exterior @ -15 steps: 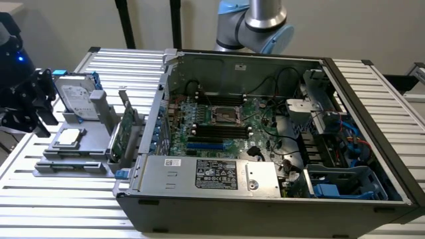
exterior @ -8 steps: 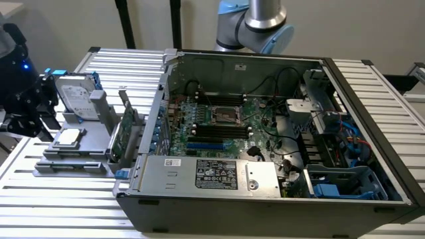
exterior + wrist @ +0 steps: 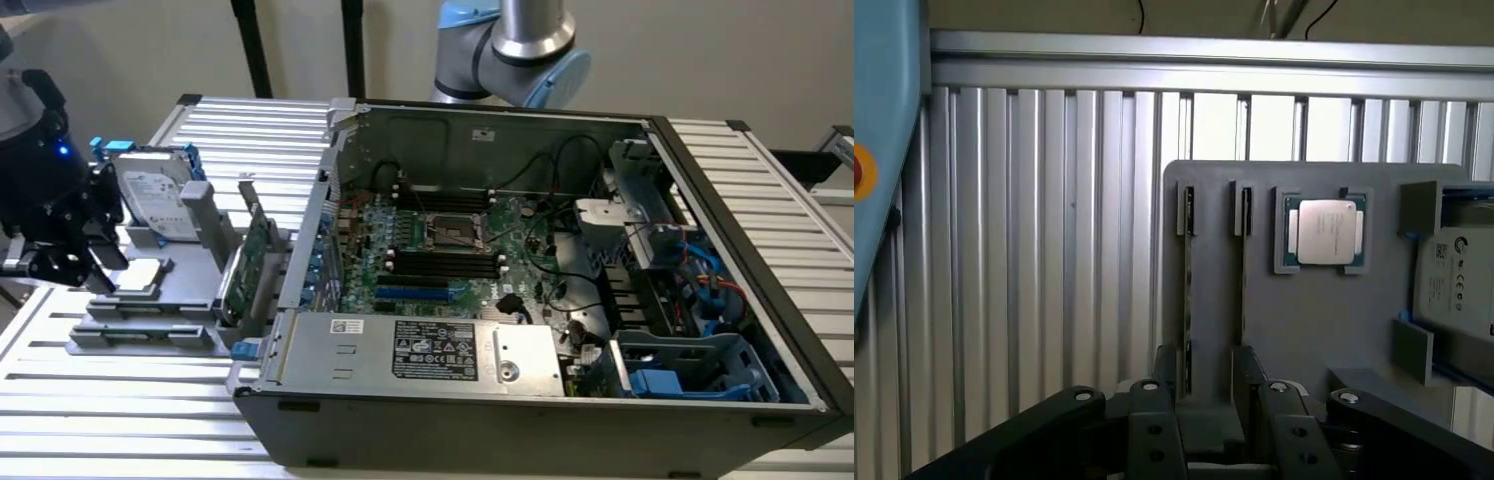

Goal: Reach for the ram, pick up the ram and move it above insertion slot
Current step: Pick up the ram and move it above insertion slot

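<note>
The ram [image 3: 1187, 290] shows as a thin dark strip, standing on edge in a slot of the grey holder [image 3: 1324, 320]. A second like strip [image 3: 1244, 270] stands in the slot beside it. My gripper [image 3: 1219, 435] hangs over the near end of these two slots, open, its black fingers [image 3: 1154, 425] apart with nothing held. In the exterior view the gripper [image 3: 60, 250] is over the left end of the grey holder [image 3: 140, 335], left of the computer case. The long black insertion slots [image 3: 441, 262] lie on the motherboard inside the case.
A CPU [image 3: 1324, 232] and a silver hard drive [image 3: 1459, 280] also sit on the holder. An upright green expansion card [image 3: 254, 262] stands on the holder next to the open case wall [image 3: 314, 230]. The power supply [image 3: 414, 348] fills the case's front left. The table is ribbed aluminium.
</note>
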Available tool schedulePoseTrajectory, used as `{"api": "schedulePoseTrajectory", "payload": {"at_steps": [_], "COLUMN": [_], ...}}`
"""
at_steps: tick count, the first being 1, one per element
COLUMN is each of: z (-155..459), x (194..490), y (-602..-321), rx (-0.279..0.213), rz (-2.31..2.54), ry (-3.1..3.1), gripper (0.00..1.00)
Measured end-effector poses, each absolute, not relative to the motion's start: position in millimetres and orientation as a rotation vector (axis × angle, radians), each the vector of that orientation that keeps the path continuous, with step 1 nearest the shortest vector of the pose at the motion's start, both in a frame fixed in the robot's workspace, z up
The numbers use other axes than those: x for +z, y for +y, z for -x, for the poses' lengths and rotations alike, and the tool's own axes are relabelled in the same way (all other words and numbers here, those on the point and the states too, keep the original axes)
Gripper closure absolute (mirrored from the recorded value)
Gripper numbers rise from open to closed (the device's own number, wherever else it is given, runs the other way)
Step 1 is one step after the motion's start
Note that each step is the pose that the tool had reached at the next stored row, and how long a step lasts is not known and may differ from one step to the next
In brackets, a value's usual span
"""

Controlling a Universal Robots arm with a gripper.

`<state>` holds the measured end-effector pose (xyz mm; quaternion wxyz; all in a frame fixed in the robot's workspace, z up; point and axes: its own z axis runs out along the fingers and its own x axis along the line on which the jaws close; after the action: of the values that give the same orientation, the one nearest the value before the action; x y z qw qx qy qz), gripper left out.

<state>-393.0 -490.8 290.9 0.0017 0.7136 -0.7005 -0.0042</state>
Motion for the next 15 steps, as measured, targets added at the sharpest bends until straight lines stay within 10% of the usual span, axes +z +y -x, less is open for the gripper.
{"api": "schedulePoseTrajectory", "payload": {"at_steps": [15], "z": [393.0], "x": [263.5], "y": [-491.7], "rx": [-0.013], "rz": [-2.24], "ry": [-2.199], "gripper": [0.64]}}
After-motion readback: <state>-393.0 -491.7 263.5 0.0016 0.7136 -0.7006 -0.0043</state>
